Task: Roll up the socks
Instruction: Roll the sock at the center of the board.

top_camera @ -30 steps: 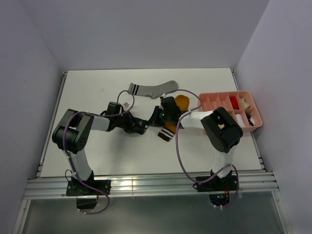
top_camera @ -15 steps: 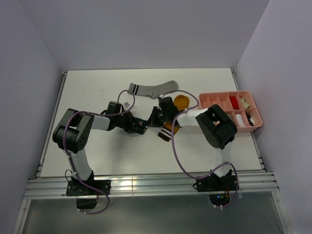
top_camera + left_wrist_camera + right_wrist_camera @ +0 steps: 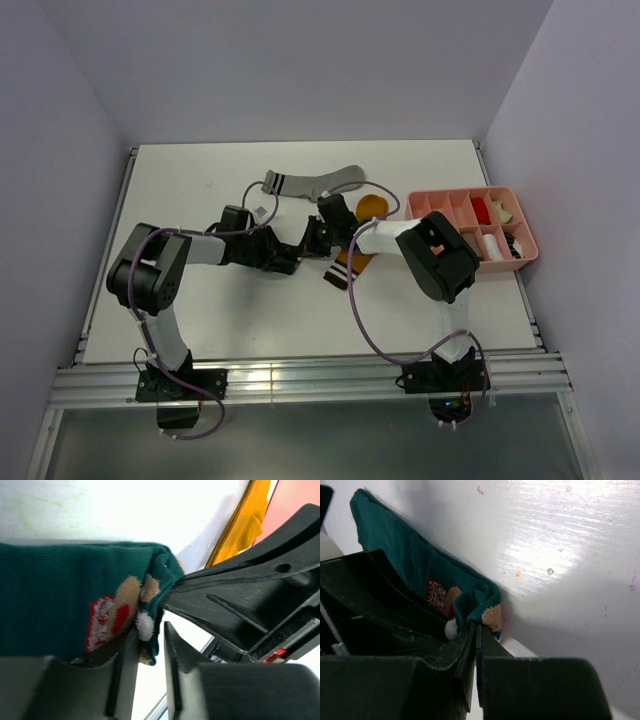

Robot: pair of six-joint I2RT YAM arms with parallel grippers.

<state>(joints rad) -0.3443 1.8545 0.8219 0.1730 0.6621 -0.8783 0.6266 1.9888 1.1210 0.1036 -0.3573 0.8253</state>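
The dark teal sock (image 3: 55, 605) with its red-white print lies flat on the white table; the two grippers hide most of it in the top view. My right gripper (image 3: 476, 632) is shut on its folded end (image 3: 480, 605). My left gripper (image 3: 150, 670) faces it tip to tip, jaws a little apart, with the sock's edge hanging in the gap against one finger (image 3: 127, 675). In the top view the left gripper (image 3: 288, 257) and right gripper (image 3: 313, 240) meet mid-table. The grey sock (image 3: 315, 183) lies behind them. The mustard sock (image 3: 372, 208) lies to their right, its striped cuff (image 3: 343, 273) nearer me.
A pink compartment tray (image 3: 465, 192) with small red, white and cream bundles (image 3: 484, 210) stands at the right edge. The table's raised rim runs along the left and right sides. The mustard sock (image 3: 247, 525) sits just past the right gripper's body.
My right gripper has moved left toward the left gripper and now meets it over the teal sock. The left arm, grey sock and mustard sock have hardly moved.
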